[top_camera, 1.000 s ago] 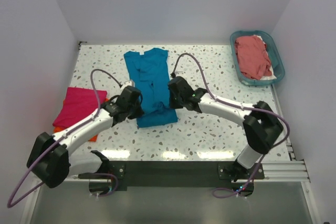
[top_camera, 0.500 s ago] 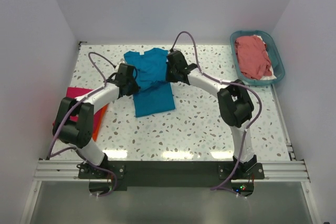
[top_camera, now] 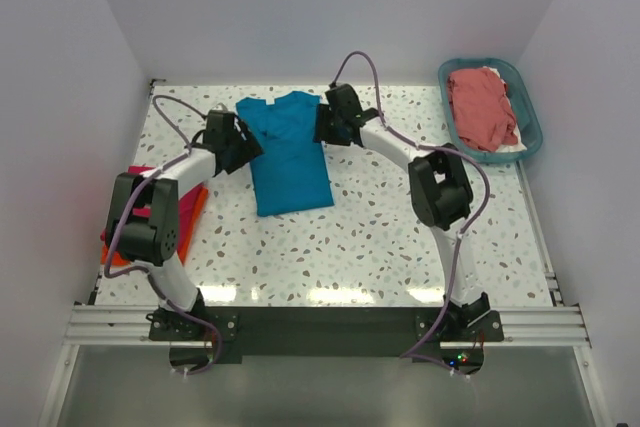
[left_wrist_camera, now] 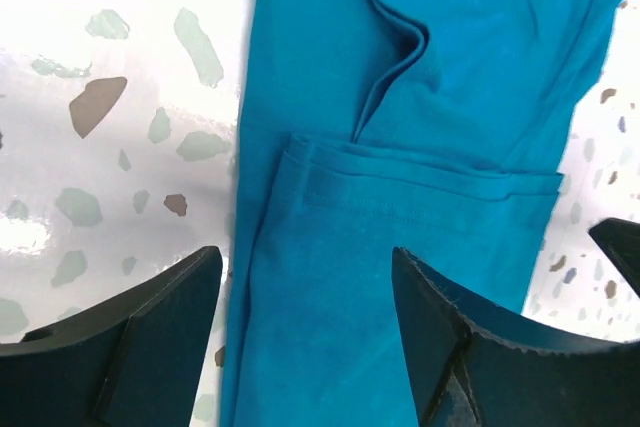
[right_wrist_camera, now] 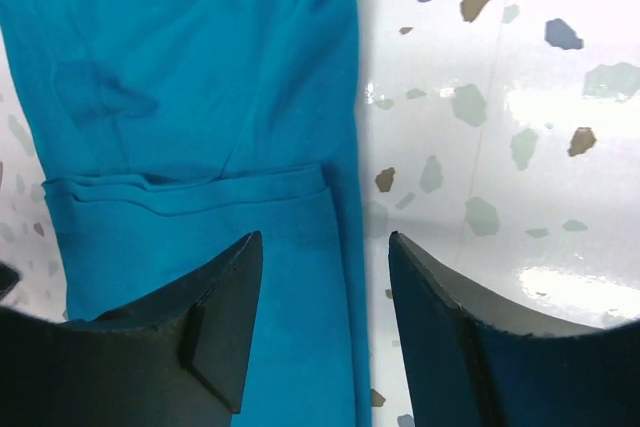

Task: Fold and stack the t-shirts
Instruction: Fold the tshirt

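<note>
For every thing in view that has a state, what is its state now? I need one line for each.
teal t-shirt: flat on the table, sides folded in, lower part folded up.
pink t-shirt: folded, lying on the orange one.
orange t-shirt: under the pink one, mostly hidden.
salmon t-shirt: crumpled in the basket, not folded.
left pincer: open over the teal t-shirt, holding nothing.
right pincer: open, holding nothing.

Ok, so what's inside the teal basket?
A crumpled salmon-red t-shirt fills the basket, with a bit of white showing at its near edge. Anything beneath the shirt is covered.
</note>
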Robot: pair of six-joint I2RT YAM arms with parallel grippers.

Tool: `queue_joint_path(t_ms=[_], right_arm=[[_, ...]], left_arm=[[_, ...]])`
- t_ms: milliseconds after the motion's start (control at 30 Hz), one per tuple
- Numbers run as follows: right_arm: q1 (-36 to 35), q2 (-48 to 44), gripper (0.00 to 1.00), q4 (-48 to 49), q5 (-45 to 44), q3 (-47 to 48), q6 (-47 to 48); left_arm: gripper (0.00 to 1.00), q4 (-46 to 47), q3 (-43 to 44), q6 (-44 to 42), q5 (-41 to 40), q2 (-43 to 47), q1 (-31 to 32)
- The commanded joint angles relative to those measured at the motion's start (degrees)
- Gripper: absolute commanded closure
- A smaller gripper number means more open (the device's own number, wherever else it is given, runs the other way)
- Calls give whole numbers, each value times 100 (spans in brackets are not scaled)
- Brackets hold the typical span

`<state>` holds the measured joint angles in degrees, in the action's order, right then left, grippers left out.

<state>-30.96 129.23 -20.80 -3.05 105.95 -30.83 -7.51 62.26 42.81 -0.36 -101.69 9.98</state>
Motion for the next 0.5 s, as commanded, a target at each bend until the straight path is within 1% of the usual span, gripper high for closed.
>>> queue_joint_path(t_ms=[0,100,133,167,200,233,267,300,333,367,433,467], right_arm=[[46,-336,43,-188,-3,225,165],[-15,-591,46,-162,59,-152,183],[-41,-801,48,-135,59,-302,174],[-172,-907,50,-57,33,-660,165],[-226,-1004,53,5,24,-846,156],[-296,-1214,55,58,-2,-1031,130],[-418,-1303,57,119,-55,-1398,86],[-463,-1417,60,181,-73,-1619,42],[-551,-1627,60,390,-47,-2100,-2],[-604,-1742,61,514,-21,-2349,-89],[-744,-1901,62,690,-38,-2901,-169],[-771,-1936,62,717,-29,-3035,-213]], left_arm=[[28,338,-117,-45,141,693,-22],[38,347,-460,0,124,1019,135],[45,346,-530,26,80,1080,319],[51,329,-670,61,54,1185,451],[57,346,-741,87,54,1221,583],[62,312,-785,105,-199,1256,854],[67,268,-873,157,-271,1300,987],[75,250,-934,193,-315,1318,1093],[76,267,-1022,236,-368,1353,1285],[81,337,-1240,333,-394,1414,1366],[83,434,-1644,473,-526,1468,1567],[85,469,-1760,518,-561,1442,1595]])
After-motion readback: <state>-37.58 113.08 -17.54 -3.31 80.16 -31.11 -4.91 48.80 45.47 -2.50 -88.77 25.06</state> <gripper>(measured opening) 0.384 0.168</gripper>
